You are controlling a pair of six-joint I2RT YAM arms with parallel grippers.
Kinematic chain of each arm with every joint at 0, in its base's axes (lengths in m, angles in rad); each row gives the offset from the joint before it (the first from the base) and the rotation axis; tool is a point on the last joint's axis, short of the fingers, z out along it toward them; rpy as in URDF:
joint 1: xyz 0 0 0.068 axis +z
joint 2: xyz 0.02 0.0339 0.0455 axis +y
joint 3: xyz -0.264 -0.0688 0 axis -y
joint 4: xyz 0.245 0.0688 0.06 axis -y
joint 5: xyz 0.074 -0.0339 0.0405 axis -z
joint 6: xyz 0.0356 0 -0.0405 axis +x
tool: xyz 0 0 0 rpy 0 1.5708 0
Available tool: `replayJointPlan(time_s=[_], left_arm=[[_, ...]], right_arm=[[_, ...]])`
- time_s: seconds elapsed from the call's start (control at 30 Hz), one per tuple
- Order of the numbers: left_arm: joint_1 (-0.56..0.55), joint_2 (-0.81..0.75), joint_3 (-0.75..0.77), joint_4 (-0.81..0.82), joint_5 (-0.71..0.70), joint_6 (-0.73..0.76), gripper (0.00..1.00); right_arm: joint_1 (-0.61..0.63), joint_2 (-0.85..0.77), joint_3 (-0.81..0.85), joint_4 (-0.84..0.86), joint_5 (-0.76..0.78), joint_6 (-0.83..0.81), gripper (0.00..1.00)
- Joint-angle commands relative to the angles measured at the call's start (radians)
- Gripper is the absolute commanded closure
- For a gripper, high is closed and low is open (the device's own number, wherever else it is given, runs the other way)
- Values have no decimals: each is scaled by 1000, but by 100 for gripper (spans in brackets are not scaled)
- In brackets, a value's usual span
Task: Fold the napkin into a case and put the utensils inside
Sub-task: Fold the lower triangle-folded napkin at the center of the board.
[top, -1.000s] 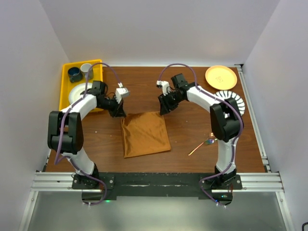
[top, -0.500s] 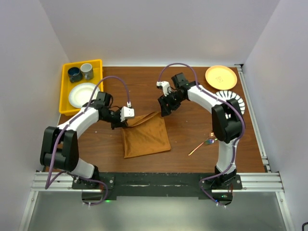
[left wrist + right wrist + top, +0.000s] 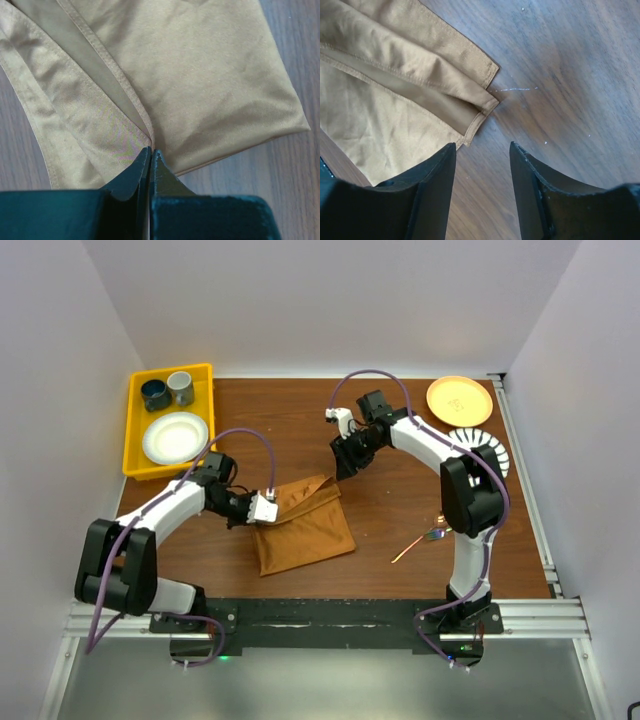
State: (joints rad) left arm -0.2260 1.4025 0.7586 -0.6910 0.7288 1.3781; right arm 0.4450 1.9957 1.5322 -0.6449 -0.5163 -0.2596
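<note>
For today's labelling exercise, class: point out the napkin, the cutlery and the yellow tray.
napkin (image 3: 310, 530), overhead view, middle of the flat folded cloth.
cutlery (image 3: 415, 547), overhead view, along the handle.
yellow tray (image 3: 132, 430), overhead view, left wall.

The top camera looks steeply down from above the near edge of the table (image 3: 300, 420) and takes in all of it, while both wrist cameras point down, close over the napkin (image 3: 305, 525), which all three views share.
</note>
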Motion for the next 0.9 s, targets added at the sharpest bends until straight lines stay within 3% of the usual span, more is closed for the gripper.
replayJointPlan(time_s=[0.0, 0.3, 0.7, 0.87], left_arm=[[-7, -57, -12, -25, 61, 99, 100], [-27, -73, 11, -136, 106, 162, 100], [-58, -82, -38, -124, 84, 173, 100], [-62, -83, -38, -116, 81, 170, 100]], right_arm=[[-2, -61, 26, -21, -28, -12, 53], [18, -64, 20, 7, -57, 5, 58], [69, -37, -7, 28, -27, 49, 58], [72, -3, 2, 36, 47, 98, 47]])
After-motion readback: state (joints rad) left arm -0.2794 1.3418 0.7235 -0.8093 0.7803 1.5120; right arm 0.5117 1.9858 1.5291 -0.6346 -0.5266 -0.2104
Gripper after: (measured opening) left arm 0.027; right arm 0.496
